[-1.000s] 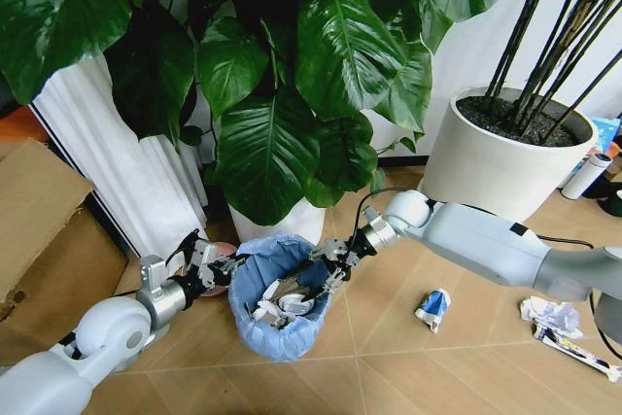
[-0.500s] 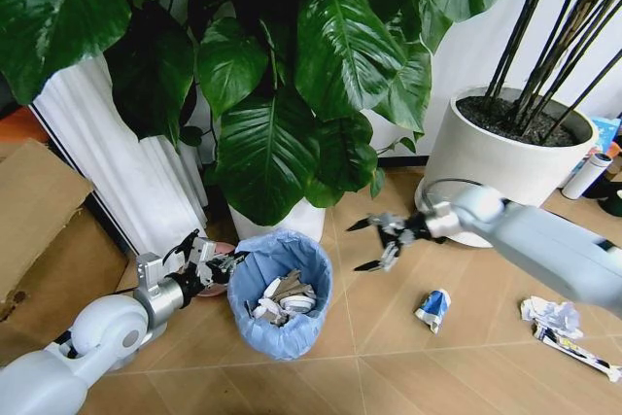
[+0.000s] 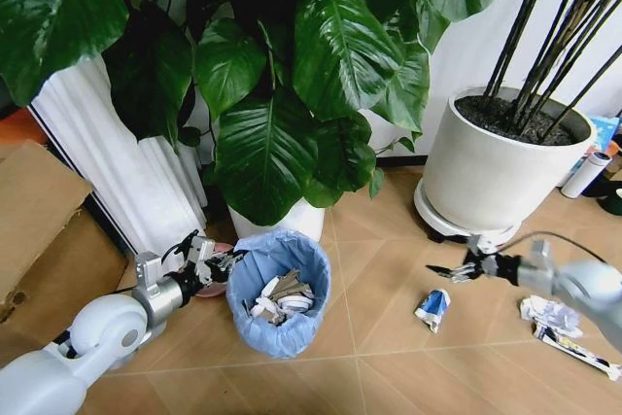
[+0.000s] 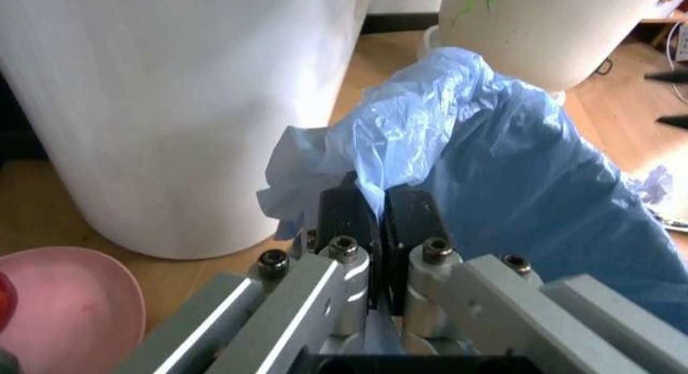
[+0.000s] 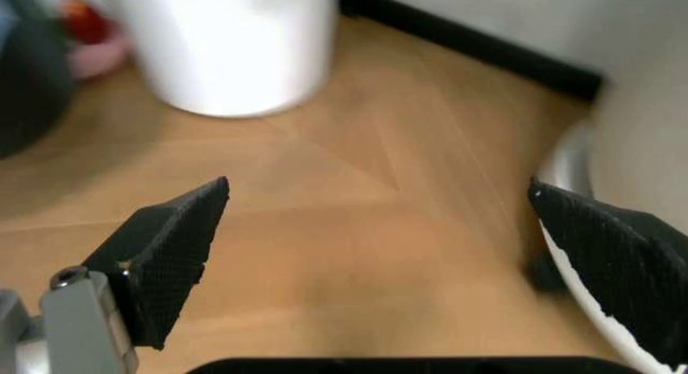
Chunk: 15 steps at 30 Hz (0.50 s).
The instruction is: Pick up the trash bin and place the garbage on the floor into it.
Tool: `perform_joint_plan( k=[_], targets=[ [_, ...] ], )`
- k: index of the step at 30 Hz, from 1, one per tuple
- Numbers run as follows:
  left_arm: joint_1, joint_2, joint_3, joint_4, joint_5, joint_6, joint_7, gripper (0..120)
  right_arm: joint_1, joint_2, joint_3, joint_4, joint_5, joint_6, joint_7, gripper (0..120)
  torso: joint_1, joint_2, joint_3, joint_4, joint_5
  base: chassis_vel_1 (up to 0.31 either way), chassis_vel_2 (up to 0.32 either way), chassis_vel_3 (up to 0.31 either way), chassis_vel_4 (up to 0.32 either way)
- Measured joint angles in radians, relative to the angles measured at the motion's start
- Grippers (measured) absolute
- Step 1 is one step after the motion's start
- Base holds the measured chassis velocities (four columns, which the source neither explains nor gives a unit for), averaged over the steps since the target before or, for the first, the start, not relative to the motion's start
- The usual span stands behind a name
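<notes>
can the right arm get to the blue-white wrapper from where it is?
Probably yes. The right gripper hangs open in the air beyond the blue-white wrapper, which lies alone on bare floor, nothing between them.

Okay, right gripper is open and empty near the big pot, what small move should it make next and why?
Probably lower the right gripper down and a little back toward the blue-white wrapper. It looks like the nearest litter on the floor, and the fingers are spread wide with nothing between them. The left gripper is pinching the bin liner at the rim, so the bin is ready to receive it.
</notes>
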Motion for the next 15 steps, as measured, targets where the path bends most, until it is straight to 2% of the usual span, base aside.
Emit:
perform_joint_plan(
  k=[2, 4, 6, 7, 9, 10, 12, 15],
  targets=[
    [0.0, 0.001, 0.0, -0.001, -0.001, 0.0, -0.001, 0, -0.036, 0.019, 0.02, 0.001, 0.009, -0.01, 0.046, 100, 0.0, 0.0, 0.0, 0.0, 0.0008, 0.0, 0.0, 0.0, 0.0],
    [0.005, 0.003, -0.005, -0.004, -0.007, 0.001, -0.003, 0, -0.081, 0.073, 0.032, 0.005, 0.057, -0.044, 0.167, 100, 0.0, 0.0, 0.0, -0.0001, -0.0005, 0.0, 0.0, 0.0, 0.0],
    [0.008, 0.006, -0.012, -0.006, -0.013, 0.003, -0.006, 0, -0.093, 0.127, 0.025, 0.003, 0.091, -0.072, 0.248, 100, 0.0, 0.0, 0.0, 0.0, 0.0002, 0.0, 0.0, 0.0, 0.0],
    [0.008, 0.006, -0.012, -0.006, -0.013, 0.003, -0.006, 0, -0.093, 0.127, 0.025, 0.003, 0.091, -0.072, 0.248, 100, 0.0, 0.0, 0.0, 0.0, 0.0002, 0.0, 0.0, 0.0, 0.0],
    [0.009, 0.007, -0.016, -0.007, -0.019, 0.004, -0.009, 0, -0.093, 0.205, 0.016, -0.015, 0.105, -0.096, 0.318, 100, 0.0, 0.0, 0.0, 0.0001, 0.0001, 0.0, 0.0, 0.0, 0.0],
    [0.009, 0.007, -0.016, -0.007, -0.019, 0.004, -0.009, 0, -0.093, 0.205, 0.016, -0.015, 0.105, -0.096, 0.318, 100, 0.0, 0.0, 0.0, 0.0001, 0.0001, 0.0, 0.0, 0.0, 0.0],
    [0.01, 0.005, -0.024, -0.008, -0.027, 0.006, -0.011, 0, -0.081, 0.295, 0.014, -0.052, 0.126, -0.119, 0.386, 100, 0.0, 0.0, 0.0, 0.0002, 0.0003, 0.0, 0.0, 0.0, 0.0],
    [0.012, 0.005, -0.03, -0.008, -0.03, 0.006, -0.012, 0, -0.067, 0.338, 0.015, -0.082, 0.129, -0.135, 0.43, 100, 0.0, 0.0, 0.0, 0.0001, 0.0001, 0.0, 0.0, 0.0, 0.0]
  ],
)
